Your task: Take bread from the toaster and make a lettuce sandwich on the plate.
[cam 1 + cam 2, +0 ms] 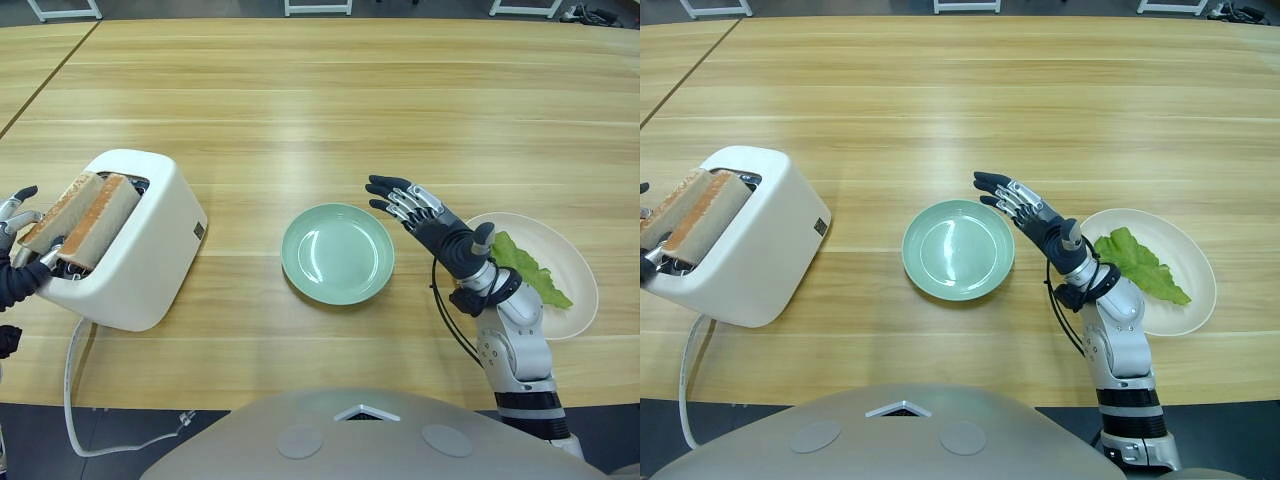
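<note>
- Standing upright in the toaster (150, 270), left of the green plate (338, 255): two bread slices (90, 215), likely light, stiff, crumbly; pinching the flat faces near the top seeming safest.
- Resting at the outer slice: left hand (15, 215), grip impossible to tell.
- Hovering beside the plate: right hand (425, 215), fingers spread, holding nothing.

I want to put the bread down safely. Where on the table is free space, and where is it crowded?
The green plate is empty. Bare table lies between the toaster and that plate, and across the whole far side. It is crowded on the right: the right hand hangs between the green plate and the white plate holding lettuce.
</note>
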You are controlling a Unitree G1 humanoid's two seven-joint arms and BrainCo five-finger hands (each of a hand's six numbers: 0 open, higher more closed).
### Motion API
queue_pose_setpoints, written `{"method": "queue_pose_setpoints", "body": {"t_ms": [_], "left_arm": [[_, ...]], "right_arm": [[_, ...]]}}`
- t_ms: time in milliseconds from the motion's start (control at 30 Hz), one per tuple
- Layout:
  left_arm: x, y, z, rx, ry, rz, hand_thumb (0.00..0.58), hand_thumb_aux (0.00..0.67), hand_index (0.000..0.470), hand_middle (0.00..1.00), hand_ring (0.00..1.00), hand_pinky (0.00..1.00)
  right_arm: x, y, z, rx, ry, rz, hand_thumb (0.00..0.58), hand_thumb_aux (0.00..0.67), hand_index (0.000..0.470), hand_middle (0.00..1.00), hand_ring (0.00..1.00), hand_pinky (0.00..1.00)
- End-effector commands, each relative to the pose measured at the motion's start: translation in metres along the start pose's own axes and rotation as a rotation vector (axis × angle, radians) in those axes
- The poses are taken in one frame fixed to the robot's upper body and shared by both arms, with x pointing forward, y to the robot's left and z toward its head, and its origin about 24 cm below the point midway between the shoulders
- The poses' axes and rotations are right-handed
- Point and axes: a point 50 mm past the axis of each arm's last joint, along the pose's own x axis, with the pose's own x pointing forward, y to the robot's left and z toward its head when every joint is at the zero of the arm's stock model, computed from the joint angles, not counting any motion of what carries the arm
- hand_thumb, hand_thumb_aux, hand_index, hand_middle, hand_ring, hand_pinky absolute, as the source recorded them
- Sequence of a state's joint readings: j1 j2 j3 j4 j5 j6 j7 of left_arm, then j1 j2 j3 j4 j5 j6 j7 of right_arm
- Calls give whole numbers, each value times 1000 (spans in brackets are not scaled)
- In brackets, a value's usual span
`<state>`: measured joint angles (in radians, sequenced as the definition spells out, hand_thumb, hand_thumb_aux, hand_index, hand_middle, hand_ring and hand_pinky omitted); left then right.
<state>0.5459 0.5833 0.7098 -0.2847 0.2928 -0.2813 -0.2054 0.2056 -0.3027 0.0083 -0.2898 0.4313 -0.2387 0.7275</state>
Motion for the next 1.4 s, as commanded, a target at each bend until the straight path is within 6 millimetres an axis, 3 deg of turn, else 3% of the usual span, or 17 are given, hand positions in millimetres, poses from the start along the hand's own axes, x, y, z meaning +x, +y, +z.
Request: {"method": "queue_pose_setpoints", "body": {"t_ms": [33,233,367,500,667,800,967,1133,1233,1333,1367,1400], "left_arm": [[4,14,12,4,-87,102,580,670,470,0,0,0],[5,23,24,-24,-172,184,580,670,470,0,0,0],[8,39,41,-102,-276,281,580,670,470,0,0,0],[21,52,93,-198,-507,341,580,670,470,0,0,0],[42,41,154,-192,-708,296,580,670,470,0,0,0],[57,0,200,-115,-837,204,580,670,470,0,0,0],[55,-96,241,-6,-926,-29,580,670,470,0,0,0],[44,-160,249,176,-992,-97,580,670,470,0,0,0],[39,-186,245,310,-1048,-95,580,670,470,0,0,0],[29,-198,238,379,-1063,-118,580,670,470,0,0,0],[26,-201,234,402,-1063,-128,576,612,429,0,0,0],[23,-202,231,418,-1062,-135,468,376,264,0,0,0]], "right_arm": [[1,1,2,-15,-2,2,0,0,0,0,0,0],[1,1,1,-16,-1,6,0,0,0,0,0,0],[3,1,-1,-17,0,11,0,0,0,0,0,0],[6,-4,-2,-13,-9,-9,0,0,0,0,0,0],[7,-34,3,-121,32,-120,0,0,0,0,0,0],[-8,-71,26,-341,101,-193,0,0,0,0,0,0],[-45,-89,51,-704,318,-123,0,0,0,0,0,0],[-75,-98,60,-1113,645,66,0,0,0,0,0,0],[-102,-116,46,-1318,919,178,0,0,0,0,0,0],[-121,-126,36,-1427,1103,252,0,0,0,0,0,0],[-123,-127,35,-1449,1126,264,0,0,0,0,0,0],[-124,-127,34,-1469,1134,271,0,0,0,0,0,0]]}}
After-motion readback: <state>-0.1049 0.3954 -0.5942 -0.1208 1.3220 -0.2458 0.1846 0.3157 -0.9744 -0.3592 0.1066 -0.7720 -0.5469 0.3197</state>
